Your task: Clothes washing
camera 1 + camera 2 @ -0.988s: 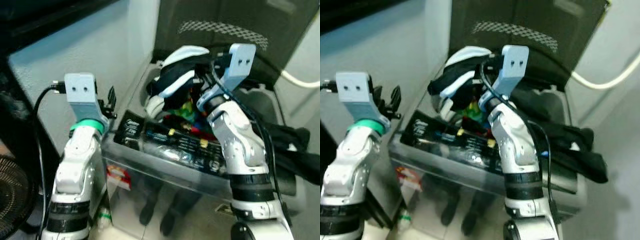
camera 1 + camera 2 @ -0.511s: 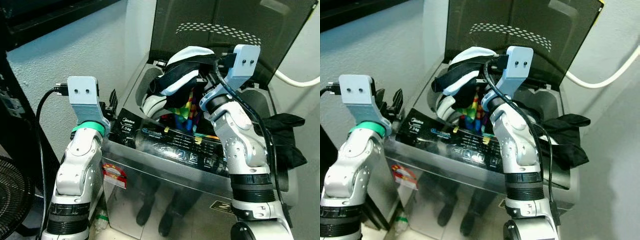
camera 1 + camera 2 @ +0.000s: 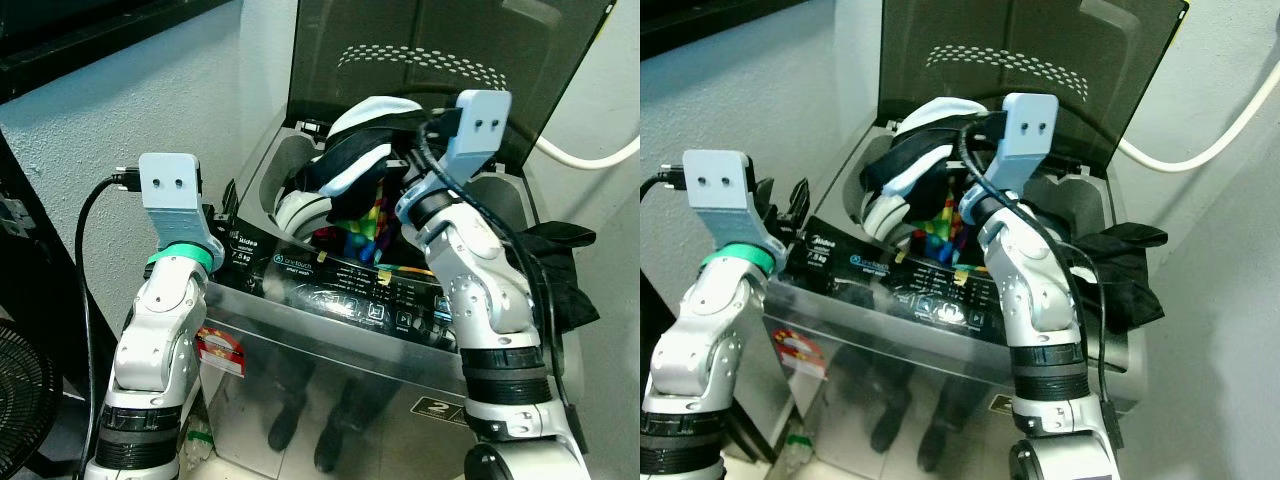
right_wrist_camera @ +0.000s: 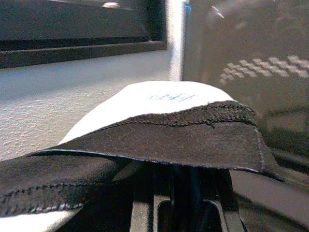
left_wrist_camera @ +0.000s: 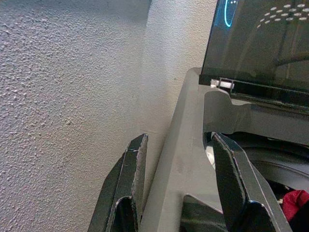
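Above the open drum of the grey top-loading washing machine (image 3: 330, 310), at twelve o'clock from my head camera, my right gripper (image 3: 958, 128) is clamped on a bunched black-and-white garment (image 3: 352, 150), which hangs over the tub with its white cuff drooping toward the rainbow-striped cloth (image 3: 366, 225) already inside. Over the last second the view has steadied and sharpened and the machine sits further left in frame, so I read that as my body settling, not the load moving. The garment has stayed aloft; I judge it ready to drop. My left gripper (image 5: 179, 181) stays spread, straddling the machine's left rim at nine o'clock. A crumpled black garment (image 3: 556, 268) lies on the top at three o'clock.
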Robot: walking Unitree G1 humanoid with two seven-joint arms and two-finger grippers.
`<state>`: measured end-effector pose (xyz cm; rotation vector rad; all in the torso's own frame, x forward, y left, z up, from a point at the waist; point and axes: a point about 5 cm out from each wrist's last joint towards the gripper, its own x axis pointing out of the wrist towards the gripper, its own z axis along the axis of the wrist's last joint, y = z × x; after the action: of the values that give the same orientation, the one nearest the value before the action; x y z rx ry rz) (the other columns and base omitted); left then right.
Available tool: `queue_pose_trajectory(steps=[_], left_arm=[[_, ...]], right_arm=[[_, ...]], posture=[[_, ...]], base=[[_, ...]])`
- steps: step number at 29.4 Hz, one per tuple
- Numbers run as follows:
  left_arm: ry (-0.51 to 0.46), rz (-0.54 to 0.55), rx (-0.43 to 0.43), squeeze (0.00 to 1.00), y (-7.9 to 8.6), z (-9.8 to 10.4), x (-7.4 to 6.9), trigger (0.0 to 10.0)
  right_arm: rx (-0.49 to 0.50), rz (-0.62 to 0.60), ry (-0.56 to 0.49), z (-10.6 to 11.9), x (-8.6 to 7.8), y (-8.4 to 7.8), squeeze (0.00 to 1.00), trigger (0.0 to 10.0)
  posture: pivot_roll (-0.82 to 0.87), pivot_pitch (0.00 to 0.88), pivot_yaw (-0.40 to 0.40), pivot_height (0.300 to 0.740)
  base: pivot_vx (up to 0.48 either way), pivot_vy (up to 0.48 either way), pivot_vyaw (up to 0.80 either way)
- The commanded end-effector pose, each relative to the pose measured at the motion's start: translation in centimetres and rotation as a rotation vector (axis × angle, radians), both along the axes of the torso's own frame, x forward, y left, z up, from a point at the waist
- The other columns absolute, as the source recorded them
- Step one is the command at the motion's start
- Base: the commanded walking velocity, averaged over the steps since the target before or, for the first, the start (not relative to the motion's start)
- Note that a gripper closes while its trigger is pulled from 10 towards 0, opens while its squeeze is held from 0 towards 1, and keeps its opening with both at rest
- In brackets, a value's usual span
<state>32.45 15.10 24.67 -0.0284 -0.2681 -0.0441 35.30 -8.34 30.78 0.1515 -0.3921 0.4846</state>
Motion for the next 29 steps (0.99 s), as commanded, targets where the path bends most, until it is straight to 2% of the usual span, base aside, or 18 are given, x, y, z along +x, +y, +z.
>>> queue_pose_trajectory(steps=[1, 2, 3, 5, 6, 8, 9, 11, 14, 15, 18, 19, 21, 22, 23, 25, 27, 29], left_arm=[[0.002, -0.01, 0.008, 0.0, -0.3, 0.0, 0.1, 10.0], [0.002, -0.01, 0.008, 0.0, -0.3, 0.0, 0.1, 10.0], [-0.002, -0.014, 0.011, 0.0, -0.3, 0.1, 0.2, 10.0], [-0.002, -0.014, 0.011, 0.0, -0.3, 0.1, 0.2, 10.0], [-0.005, -0.014, 0.014, 0.0, -0.3, 0.1, 0.2, 10.0], [-0.005, -0.014, 0.014, 0.0, -0.3, 0.1, 0.2, 10.0], [-0.006, -0.01, 0.016, 0.0, -0.3, 0.1, 0.1, 10.0], [-0.005, -0.006, 0.018, 0.0, -0.2, 0.0, 0.0, 10.0], [-0.005, -0.002, 0.018, 0.0, -0.1, 0.0, -0.1, 10.0], [-0.006, -0.001, 0.019, 0.0, -0.1, 0.0, -0.1, 10.0], [-0.006, -0.001, 0.019, 0.0, -0.1, 0.0, -0.1, 10.0], [-0.006, -0.002, 0.02, 0.0, -0.1, 0.0, -0.1, 10.0], [-0.006, -0.002, 0.02, 0.0, -0.1, 0.0, -0.1, 10.0], [-0.002, -0.018, 0.028, 0.0, -0.3, 0.0, -0.1, 10.0], [0.008, -0.059, 0.05, 0.0, -0.7, -0.2, -0.2, 10.0], [0.016, -0.089, 0.066, 0.0, -0.9, -0.3, -0.3, 10.0], [0.031, -0.122, 0.083, 0.0, -1.2, -0.4, -0.4, 10.0], [0.034, -0.225, 0.122, 0.0, -2.1, -0.3, -0.7, 10.0]], right_arm=[[-0.002, 0.055, -0.066, 2.3, -0.2, 1.0, 0.0, 10.0], [-0.002, 0.055, -0.066, 2.3, -0.2, 1.0, 0.0, 10.0], [0.195, 0.063, -0.246, 8.9, -0.5, 0.3, 0.0, 10.0], [0.195, 0.063, -0.246, 8.9, -0.5, 0.3, 0.0, 10.0], [0.401, 0.097, -0.384, 14.4, -1.5, -0.9, 0.0, 10.0], [0.401, 0.097, -0.384, 14.4, -1.5, -0.9, 0.0, 10.0], [0.556, 0.13, -0.469, 17.9, -2.4, -1.9, 0.0, 10.0], [0.627, 0.143, -0.493, 19.5, -2.6, -2.3, 0.0, 10.0], [0.598, 0.136, -0.464, 19.5, -2.0, -1.8, 0.0, 10.0], [0.479, 0.077, -0.407, 18.1, -0.8, -0.8, 0.0, 10.0], [0.479, 0.077, -0.407, 18.1, -0.8, -0.8, 0.0, 10.0], [0.329, 0.004, -0.348, 15.9, 0.7, 0.1, 0.0, 10.0], [0.329, 0.004, -0.348, 15.9, 0.7, 0.1, 0.0, 10.0], [0.203, -0.055, -0.279, 13.4, 2.2, 0.5, 0.0, 10.0], [0.086, -0.127, -0.219, 11.0, 3.4, 0.4, 0.0, 10.0], [0.03, -0.166, -0.187, 9.7, 4.2, 0.2, 0.0, 10.0], [0.018, -0.206, -0.161, 9.0, 4.8, -0.4, 0.0, 10.0], [0.03, -0.312, -0.147, 8.8, 5.3, -2.2, 0.0, 10.0]], posture=[[0.04, 0.026, -0.03, 0.74], [0.04, 0.026, -0.03, 0.74], [0.05, 0.03, -0.033, 0.74], [0.05, 0.03, -0.033, 0.74], [0.05, 0.03, -0.033, 0.74], [0.05, 0.03, -0.033, 0.74], [0.05, 0.031, -0.042, 0.74], [0.06, 0.03, -0.052, 0.74], [0.06, 0.03, -0.052, 0.74], [0.06, 0.03, -0.052, 0.74], [0.06, 0.03, -0.052, 0.74], [0.06, 0.03, -0.052, 0.74], [0.06, 0.03, -0.052, 0.74], [0.07, 0.022, -0.061, 0.74], [0.07, 0.02, -0.055, 0.74], [0.07, 0.02, -0.055, 0.74], [0.07, 0.017, -0.053, 0.74], [0.07, 0.017, -0.053, 0.74]], base=[[0.0, 0.0, 0.0], [0.0, 0.0, 0.0], [0.0, 0.0, 0.0], [0.0, 0.0, 0.0], [0.0, 0.0, 0.0], [0.0, 0.0, 0.0], [0.0, 0.0, 0.0], [0.0, 0.0, 0.0], [0.0, 0.0, 0.0], [0.0, 0.0, 0.0], [0.0, 0.0, 0.0], [0.0, 0.0, 0.0], [0.0, 0.0, 0.0], [0.0, 0.0, 0.0], [0.0, 0.0, 0.0], [0.0, 0.0, 0.0], [0.0, 0.0, 0.0], [0.0, 0.0, 0.0]])
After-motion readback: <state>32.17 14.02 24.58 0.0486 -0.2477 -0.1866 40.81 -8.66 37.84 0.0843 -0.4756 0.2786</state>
